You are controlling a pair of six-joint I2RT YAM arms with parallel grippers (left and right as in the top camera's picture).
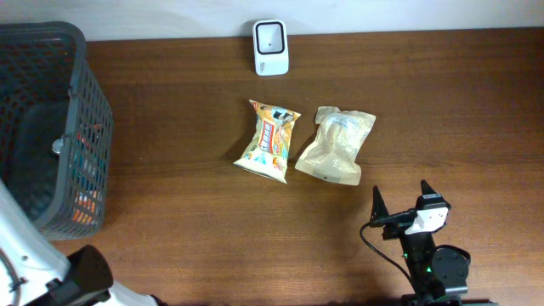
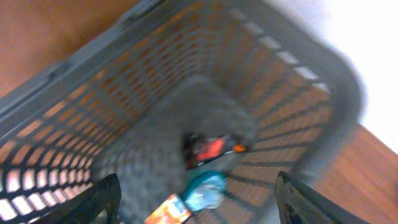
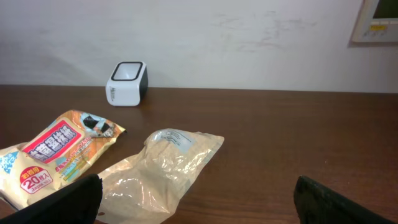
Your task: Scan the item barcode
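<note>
A white barcode scanner (image 1: 270, 47) (image 3: 126, 84) stands at the table's far edge. In front of it lie two items side by side: a colourful snack bag (image 1: 269, 141) (image 3: 53, 155) and a pale translucent bag (image 1: 334, 146) (image 3: 158, 174). My right gripper (image 1: 404, 201) (image 3: 199, 208) rests open near the front edge, facing the pale bag, nothing between its fingers. My left gripper (image 2: 199, 202) hangs open over the dark basket (image 2: 311, 93). Its fingers stand wide apart above a teal-and-orange packet (image 2: 196, 198) and a red packet (image 2: 211, 148). The left wrist view is blurred.
The dark mesh basket (image 1: 93, 102) fills the table's left end and holds several packets. The left arm's white body (image 1: 25, 255) comes up at the front left corner. A pale wall runs behind the scanner.
</note>
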